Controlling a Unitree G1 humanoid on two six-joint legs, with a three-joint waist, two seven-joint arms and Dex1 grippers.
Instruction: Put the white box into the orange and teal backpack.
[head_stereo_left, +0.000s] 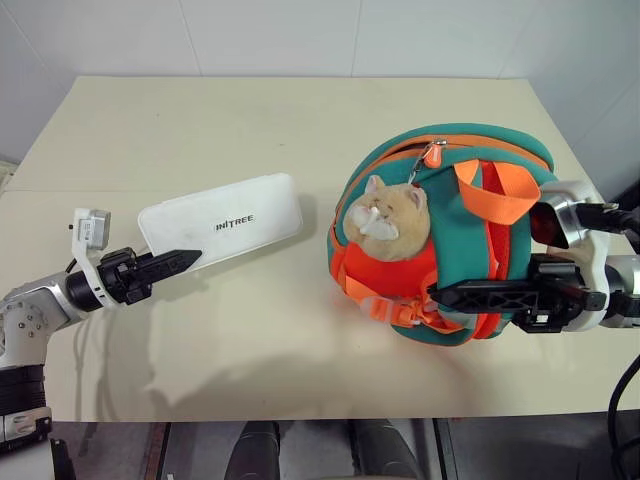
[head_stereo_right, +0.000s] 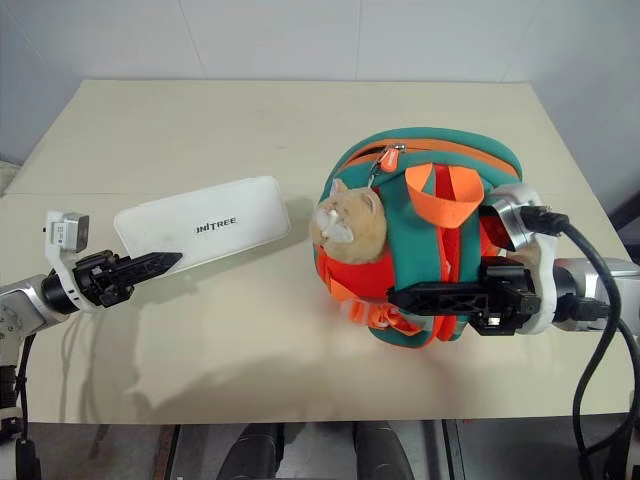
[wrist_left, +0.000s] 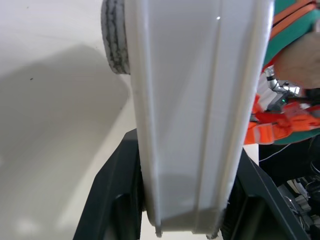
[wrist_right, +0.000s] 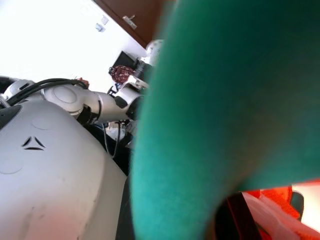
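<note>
A: Where is the white box (head_stereo_left: 222, 220) relative to the left gripper (head_stereo_left: 176, 264)?

B: Its near-left end sits between the two black fingers (wrist_left: 116, 200), one on each side of the case, as the left wrist view shows. The rest of the box runs away from the gripper toward the far right, with the dark lettering facing up. The gripper is clamped on that end and carries it; a shadow lies on the table (head_stereo_left: 250, 130) beneath it.

A: And where does the box sit in the scene?

B: On the left half of the table, only a small gap from the orange and teal backpack (head_stereo_left: 465, 180), which is on the right half.

A: What is the right gripper (head_stereo_left: 445, 294) doing?

B: It reaches in from the right, fingers pointing left and pressed together across the near side of the backpack, against the teal trim and orange straps. The right wrist view has teal fabric right against the camera. Whether fabric is pinched between the fingers, I cannot tell.

A: Anything on the backpack?

B: A tan plush cat (head_stereo_left: 388, 218) on its left face, and an orange webbing loop (head_stereo_left: 492, 196) on top.
</note>
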